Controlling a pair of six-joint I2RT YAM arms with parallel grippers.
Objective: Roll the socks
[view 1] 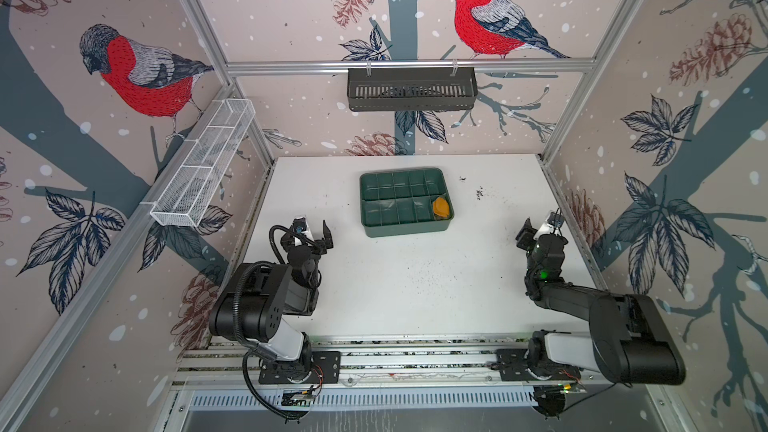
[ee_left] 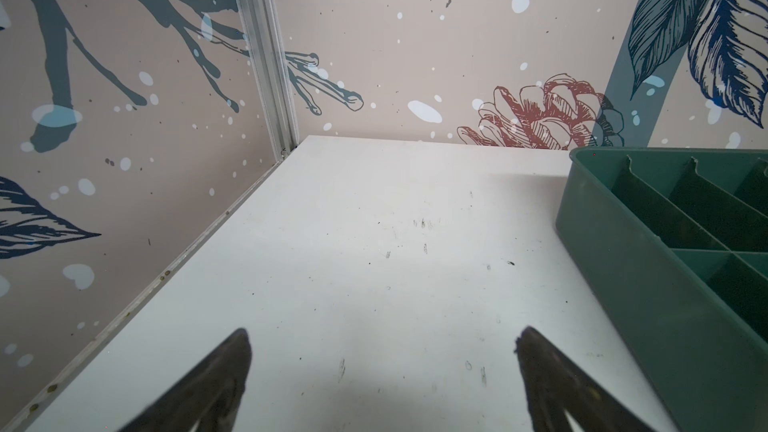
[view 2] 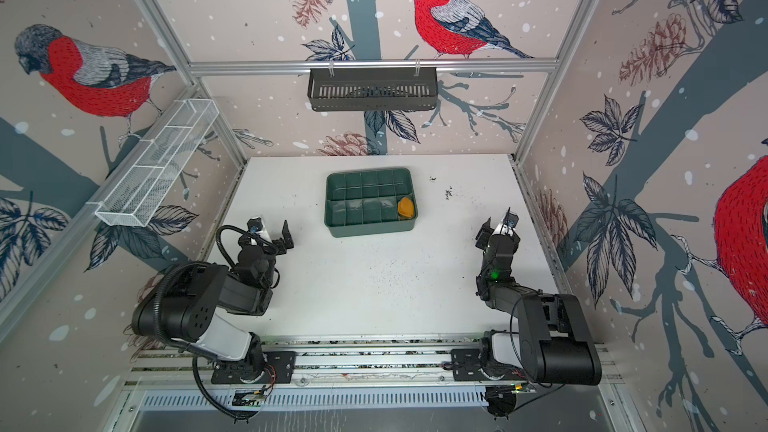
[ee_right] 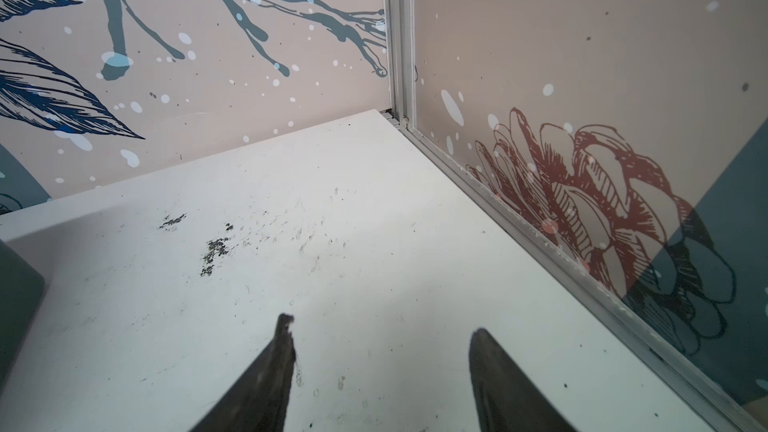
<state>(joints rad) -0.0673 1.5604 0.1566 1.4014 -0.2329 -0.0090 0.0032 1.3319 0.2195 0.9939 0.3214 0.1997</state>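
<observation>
A white table (view 1: 415,284) carries a green tray (view 1: 405,228) set toward the far side, its inside split by dividers into two rows of small compartments. The socks (view 1: 441,207) show in both top views as one small mustard-orange bundle (view 2: 406,206) tucked into the compartment at the right end of the nearer row. Only the orange knit shows there, and the views are too small to tell whether the bundle is tightly rolled. The left pincer (view 1: 313,229) hovers over bare table to the left of the tray and nearer the arm bases, well apart from the socks. Its jaws are spread wide with nothing between them, as the left wrist view confirms (ee_left: 384,332), where the tray's outer wall (ee_left: 623,284) stands just off to one side. The right pincer (view 1: 540,224) sits close to the right wall, to the right of the tray and clear of it. Its jaws stand parted, less widely than the left, and are empty over the table in the right wrist view (ee_right: 382,326). Dark scuff marks (ee_right: 214,251) speckle the table ahead of it. A black slotted basket (view 1: 411,89) hangs on the back wall rail, and a white mesh basket (view 1: 203,164) hangs on the left wall.
</observation>
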